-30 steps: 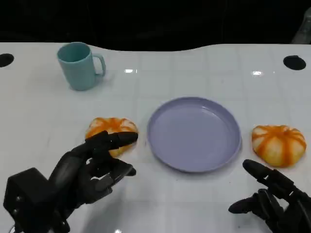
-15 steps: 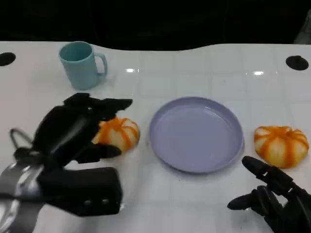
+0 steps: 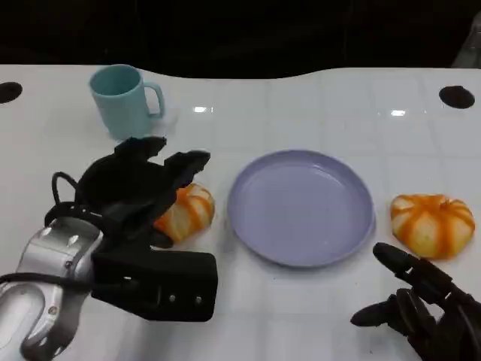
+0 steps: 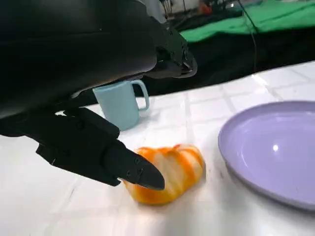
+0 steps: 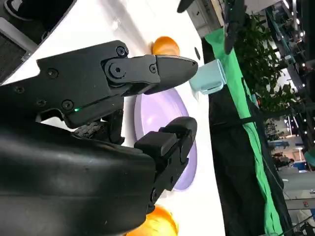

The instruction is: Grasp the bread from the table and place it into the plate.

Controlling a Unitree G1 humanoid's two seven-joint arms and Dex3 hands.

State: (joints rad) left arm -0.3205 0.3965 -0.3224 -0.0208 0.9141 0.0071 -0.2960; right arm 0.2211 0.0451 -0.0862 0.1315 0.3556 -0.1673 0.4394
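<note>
The left robot hand (image 4: pixel 98 93) is seen filling the upper left of the frame, fingers spread around an orange-striped bread (image 4: pixel 170 169) at centre. A teal mug (image 4: pixel 120 103) stands behind; a lavender plate (image 4: pixel 266 152) lies at right on the white counter (image 4: pixel 221 216).

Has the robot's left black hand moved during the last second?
Yes. The left hand went away from the robot toward the teal mug, now arching over the left orange bread.

The left hand (image 3: pixel 139 192) is matte black, its fingers chunky and blunt-tipped, joined to a boxy black wrist block studded with small round screws. Behind it runs a rounded silver forearm, with a thin black cable looping beside it. The right hand (image 3: pixel 421 308) is equally black, with round screw heads and a small green light on its fingers (image 5: pixel 147 69).
</note>
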